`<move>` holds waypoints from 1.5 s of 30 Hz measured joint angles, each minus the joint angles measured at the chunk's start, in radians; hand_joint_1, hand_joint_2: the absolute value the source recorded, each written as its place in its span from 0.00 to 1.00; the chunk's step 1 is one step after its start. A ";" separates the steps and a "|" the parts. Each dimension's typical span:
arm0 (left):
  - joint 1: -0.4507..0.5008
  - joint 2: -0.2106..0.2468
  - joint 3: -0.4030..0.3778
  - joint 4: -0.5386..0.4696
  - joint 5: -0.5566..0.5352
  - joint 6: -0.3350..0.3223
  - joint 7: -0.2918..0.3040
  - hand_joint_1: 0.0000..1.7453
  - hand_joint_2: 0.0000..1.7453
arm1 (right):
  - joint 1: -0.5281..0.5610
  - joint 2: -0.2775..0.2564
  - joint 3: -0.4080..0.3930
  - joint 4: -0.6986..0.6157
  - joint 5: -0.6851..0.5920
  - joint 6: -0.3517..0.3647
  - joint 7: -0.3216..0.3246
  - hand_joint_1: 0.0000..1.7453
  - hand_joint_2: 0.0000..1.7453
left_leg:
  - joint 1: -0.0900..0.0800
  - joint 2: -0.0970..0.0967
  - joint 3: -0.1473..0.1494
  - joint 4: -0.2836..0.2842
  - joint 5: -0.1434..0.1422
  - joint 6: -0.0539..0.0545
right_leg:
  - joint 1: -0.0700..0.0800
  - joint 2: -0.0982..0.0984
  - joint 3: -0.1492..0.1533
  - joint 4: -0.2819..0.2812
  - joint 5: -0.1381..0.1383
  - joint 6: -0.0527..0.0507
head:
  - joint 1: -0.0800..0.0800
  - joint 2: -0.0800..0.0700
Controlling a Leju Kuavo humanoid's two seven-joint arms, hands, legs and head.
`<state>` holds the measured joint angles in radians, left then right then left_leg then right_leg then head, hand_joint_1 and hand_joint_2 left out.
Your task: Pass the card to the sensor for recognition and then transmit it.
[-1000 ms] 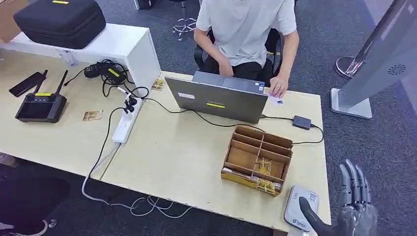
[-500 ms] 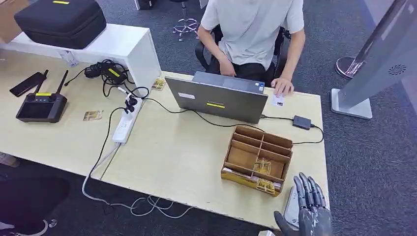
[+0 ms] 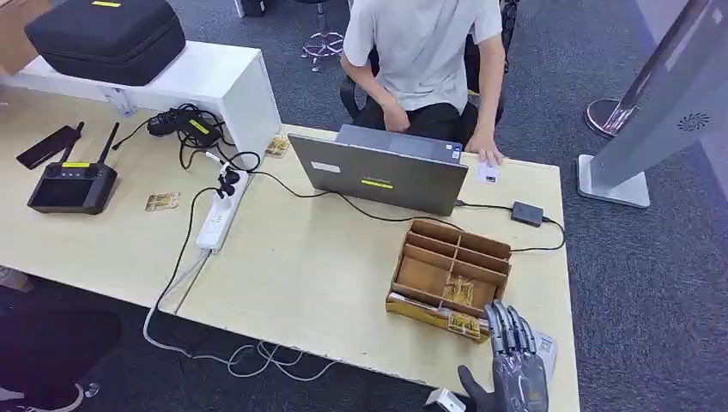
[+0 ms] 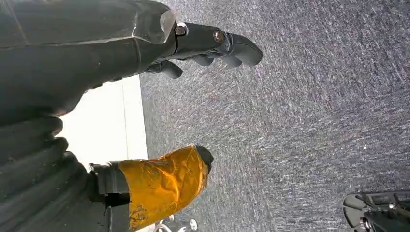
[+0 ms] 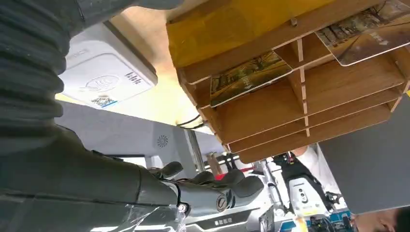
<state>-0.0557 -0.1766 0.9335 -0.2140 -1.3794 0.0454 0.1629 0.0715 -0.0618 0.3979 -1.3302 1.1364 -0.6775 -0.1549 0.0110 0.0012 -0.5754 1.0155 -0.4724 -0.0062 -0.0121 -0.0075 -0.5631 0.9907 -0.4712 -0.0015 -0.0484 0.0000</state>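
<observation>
Right hand (image 3: 513, 360) open, fingers apart, holding nothing — poised just beside the wooden organizer (image 3: 450, 279). Card (image 3: 464, 324) lies in its near compartment; sensor (image 5: 104, 77) alongside. Best to reach low, pinch the card's edge — avoid nudging the dividers.

A wooden organiser (image 3: 451, 273) sits near the table's (image 3: 309, 275) right front corner, cards (image 3: 460, 292) in its front compartments. Behind it stands a laptop (image 3: 378, 172). A power strip (image 3: 219, 216) lies mid-table; a controller (image 3: 69, 184) rests toward the left edge.
</observation>
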 joint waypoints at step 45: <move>0.000 0.010 0.000 0.000 -0.013 0.018 -0.012 0.00 1.00 | -0.070 0.068 0.041 0.148 -0.085 -0.002 -0.080 1.00 1.00 | 0.000 0.000 0.000 0.000 0.000 0.000 | 0.000 0.000 0.000 0.000 0.000 0.000 | 0.000 0.000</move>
<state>-0.0557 -0.1667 0.9335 -0.2140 -1.3924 0.0633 0.1507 0.0017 0.0061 0.4387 -1.1822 1.0513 -0.6794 -0.2354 0.0111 0.0011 -0.5754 1.0155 -0.4721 -0.0065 -0.0121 -0.0075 -0.5631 0.9909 -0.4712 -0.0015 -0.0484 0.0000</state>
